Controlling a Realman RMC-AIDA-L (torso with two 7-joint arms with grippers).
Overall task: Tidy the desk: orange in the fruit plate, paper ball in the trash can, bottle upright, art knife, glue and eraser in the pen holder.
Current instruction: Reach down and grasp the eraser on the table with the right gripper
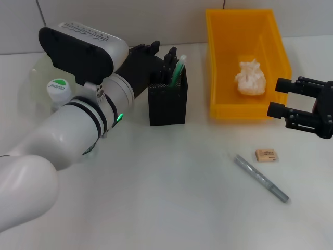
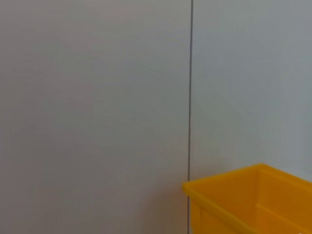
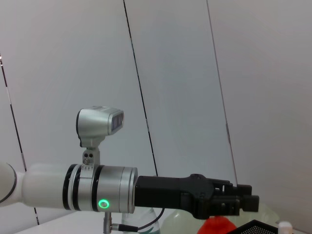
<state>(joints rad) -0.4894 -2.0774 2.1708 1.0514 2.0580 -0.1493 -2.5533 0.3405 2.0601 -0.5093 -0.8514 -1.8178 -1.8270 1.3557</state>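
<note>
with my left gripper (image 1: 169, 61) over the black mesh pen holder (image 1: 167, 99), its fingers' state i cannot tell, and my right gripper (image 1: 281, 101) spread empty near the tan eraser (image 1: 266, 154) and grey art knife (image 1: 260, 178) on the bench, i could tip the holder withdrawing.

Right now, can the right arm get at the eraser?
Probably yes. The eraser lies in the open on the desk just below the right gripper, with only the knife beside it, not touching. Nothing lies between them.
</note>
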